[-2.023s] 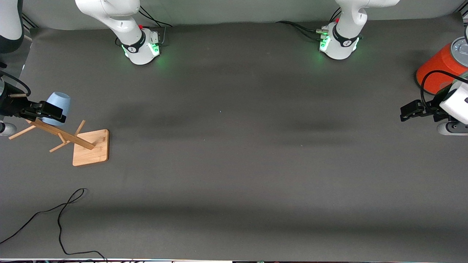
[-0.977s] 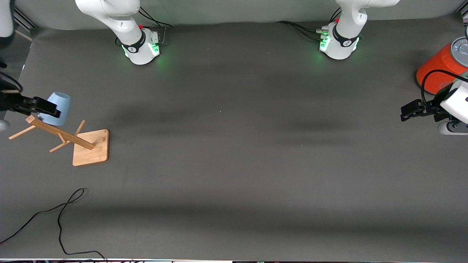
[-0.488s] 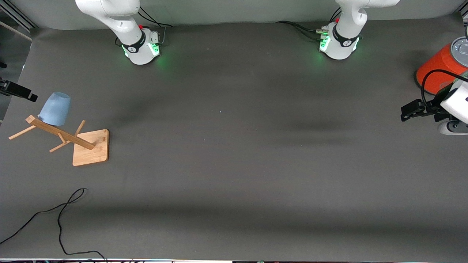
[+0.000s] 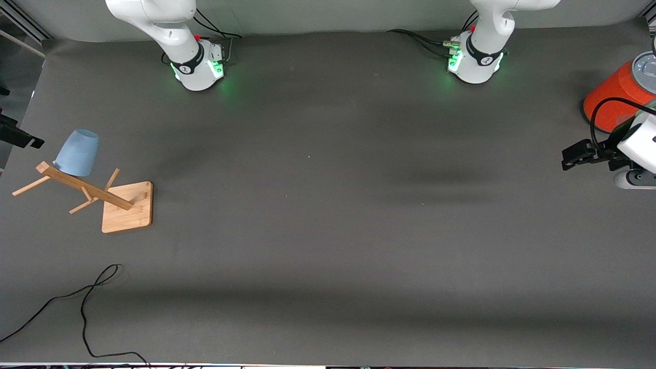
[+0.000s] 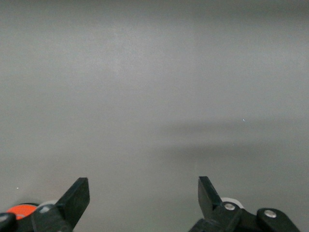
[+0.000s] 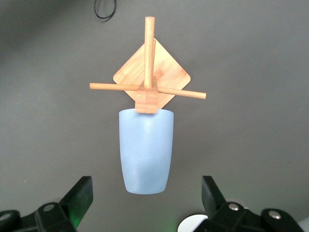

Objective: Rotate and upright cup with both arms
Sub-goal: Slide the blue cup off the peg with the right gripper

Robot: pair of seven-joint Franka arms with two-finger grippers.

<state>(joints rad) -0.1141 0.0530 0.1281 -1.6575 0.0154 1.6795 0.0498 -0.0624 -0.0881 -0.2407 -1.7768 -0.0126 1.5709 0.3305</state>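
The pale-blue cup [image 4: 77, 152] hangs mouth-down on the upper end of a tilted wooden rack [image 4: 128, 207] at the right arm's end of the table. Its rounded base points up and away from the rack. My right gripper [image 4: 20, 137] is open and empty, at the table's edge and apart from the cup. In the right wrist view the cup [image 6: 145, 150] shows whole between my open right gripper's [image 6: 146, 186] fingers, with the rack [image 6: 152, 72] past it. My left gripper [image 4: 571, 154] is open and empty over the left arm's end of the table; the left wrist view [image 5: 142, 186] shows bare mat and a bit of the orange-red can.
A big orange-red can with a grey lid [image 4: 615, 95] stands at the left arm's end, close to the left gripper. A black cable [image 4: 87, 302] lies on the mat near the front camera, at the right arm's end. The grey mat [image 4: 328, 205] covers the table.
My right gripper pulled back from the cup toward the table's edge. The cup stays on the rack. The left arm has not moved.
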